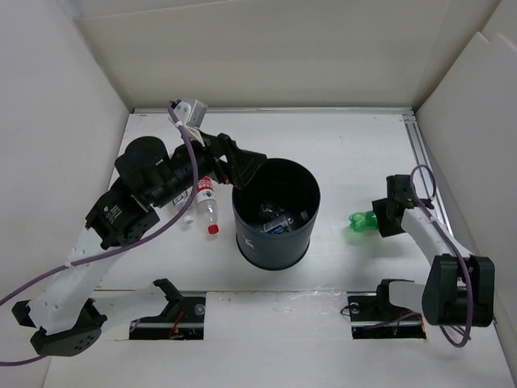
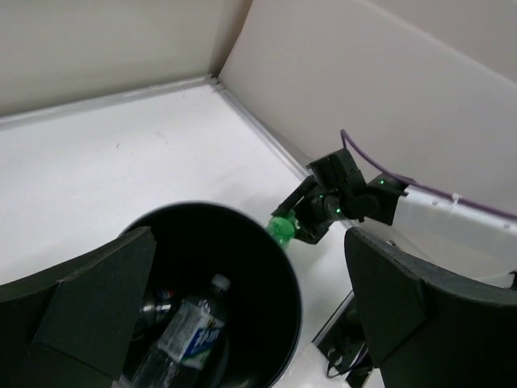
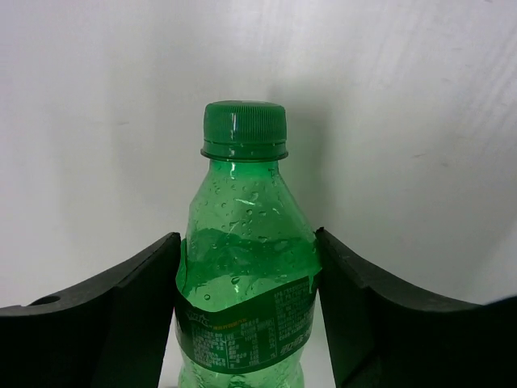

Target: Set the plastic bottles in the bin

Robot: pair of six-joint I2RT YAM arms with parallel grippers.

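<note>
The black bin (image 1: 271, 246) stands mid-table with several clear bottles (image 1: 279, 218) lying inside; one with a blue label (image 2: 190, 331) shows in the left wrist view. A clear bottle with red label and cap (image 1: 208, 206) lies on the table left of the bin. My left gripper (image 1: 242, 166) hangs open over the bin's left rim (image 2: 292, 283), with nothing between its fingers. Right of the bin lies the green bottle (image 1: 361, 222). My right gripper (image 3: 246, 307) has both fingers pressed against the sides of that green bottle (image 3: 246, 267), around its label.
White walls enclose the table on three sides. A metal rail (image 1: 422, 153) runs along the right edge. Two cut-outs with cables (image 1: 174, 317) sit at the arm bases near the front edge.
</note>
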